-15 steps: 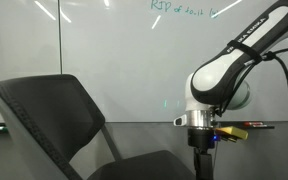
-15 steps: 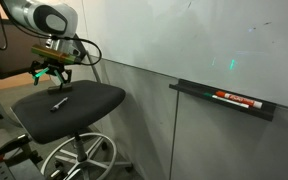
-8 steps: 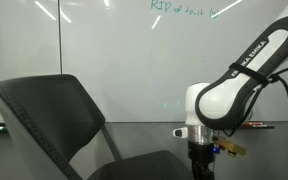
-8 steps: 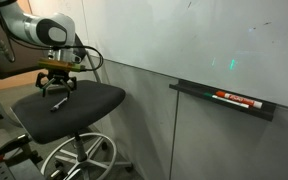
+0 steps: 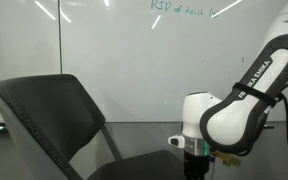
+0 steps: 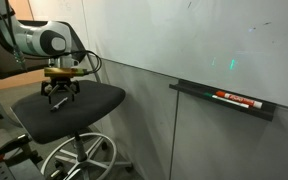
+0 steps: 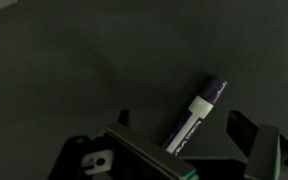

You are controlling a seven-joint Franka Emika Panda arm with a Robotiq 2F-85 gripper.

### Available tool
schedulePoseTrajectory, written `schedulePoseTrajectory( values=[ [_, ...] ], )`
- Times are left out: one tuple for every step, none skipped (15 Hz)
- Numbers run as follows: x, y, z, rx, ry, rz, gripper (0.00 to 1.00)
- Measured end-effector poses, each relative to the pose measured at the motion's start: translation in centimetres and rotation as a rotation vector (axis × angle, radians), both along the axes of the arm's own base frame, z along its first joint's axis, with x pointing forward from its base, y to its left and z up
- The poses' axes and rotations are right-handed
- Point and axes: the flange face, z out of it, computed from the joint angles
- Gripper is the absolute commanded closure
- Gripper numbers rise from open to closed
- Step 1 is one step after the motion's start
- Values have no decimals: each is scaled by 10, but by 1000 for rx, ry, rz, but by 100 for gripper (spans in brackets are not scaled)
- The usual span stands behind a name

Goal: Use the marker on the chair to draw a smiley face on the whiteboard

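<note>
Over the last second the white robot arm (image 5: 234, 110) has sunk from well above the seat to just over it. Its black two-fingered gripper (image 6: 61, 96) now hangs low over the dark grey padded chair (image 6: 96, 94) at the left of an exterior view, directly above the short, pen-like marker (image 6: 57, 104) lying flat on the cushion. This puts the task on the brink of the pick-up: the marker is not yet lifted, and drawing on the large glossy whiteboard (image 6: 204, 40) looks not to have begun. The wrist view adds what the exterior views cannot. There the marker (image 7: 196, 115), pale-barrelled with a purple cap, lies slanted in the lower right of the frame between the two dark fingers. The gripper (image 7: 184, 124) is spread wide and grips nothing, with bare seat fabric on either side of the barrel. An exterior view shows the grey ledge (image 6: 194, 90) under the board, with a red-and-white marker (image 6: 236, 98) resting on it at the right. An exterior view shows green handwriting (image 5: 179, 7) along the top and the chair's back (image 5: 44, 110), but there the claw's tips run off the bottom edge.
</note>
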Motion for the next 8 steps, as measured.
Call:
schedulePoseTrajectory(
  values=[
    [-1,3,-1,0,-11,9,0],
    [-2,5,-2,-2,-22,15,0],
    [-2,8,-2,-4,-36,17,0],
    [-2,11,-2,-5,-53,9,0],
    [-2,14,-2,-7,-72,-3,0],
    [-2,17,-1,-7,-96,-21,0],
    [-1,19,0,-9,-123,-42,0],
    [1,20,1,-11,-151,-69,0]
  ],
)
